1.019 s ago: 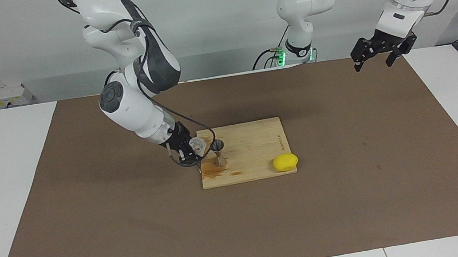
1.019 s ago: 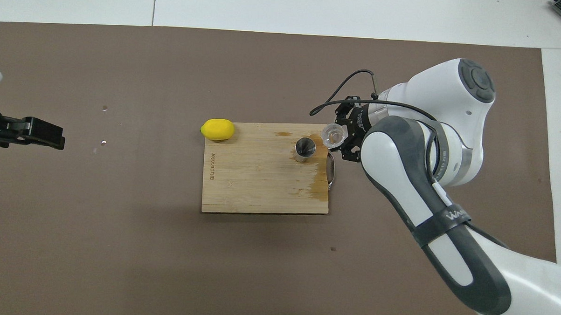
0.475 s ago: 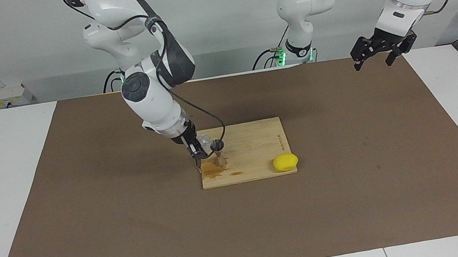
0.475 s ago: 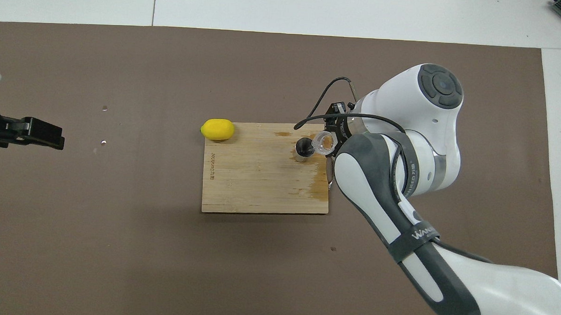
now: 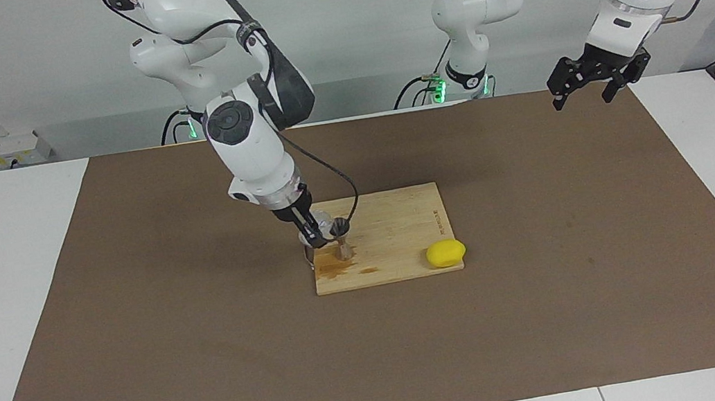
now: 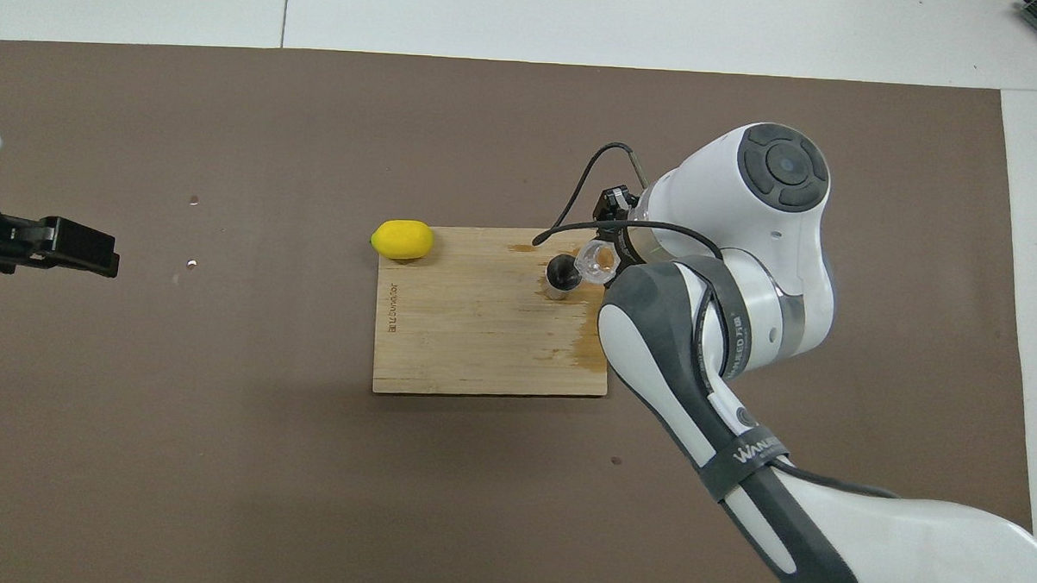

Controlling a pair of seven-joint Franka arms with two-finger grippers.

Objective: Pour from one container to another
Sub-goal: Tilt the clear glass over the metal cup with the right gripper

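- Now mid-pour: the right end effector (image 5: 314, 233) pinches the clear cup (image 6: 596, 261) and holds it tipped over the cutting board (image 5: 396, 223), its mouth turned toward the metal jigger (image 6: 562, 276).
- Standing upright on the board, toward the right arm's end of the bench (image 5: 555, 312), the jigger has the cup's rim just beside its open top; whether the two touch cannot be told.
- By the look of it, this is the pouring step itself, with a faint reddish tint visible inside the cup and no stream to be made out.
- Next, the move likely calls for holding the rim steady over the narrow mouth and tipping a little further without nudging the light jigger, then righting the cup.
- Brown wet stains (image 5: 337, 268) mark the board beside the jigger's foot, a sign that spills are a real risk here.
- From its base the right arm bends down steeply, wrist angled toward the board.
- At the other end, the left end effector (image 5: 587, 91) waits in the air over the brown mat, fingers spread and empty.
- A yellow lemon (image 5: 445, 253) rests at the board's corner, well apart from the pour.
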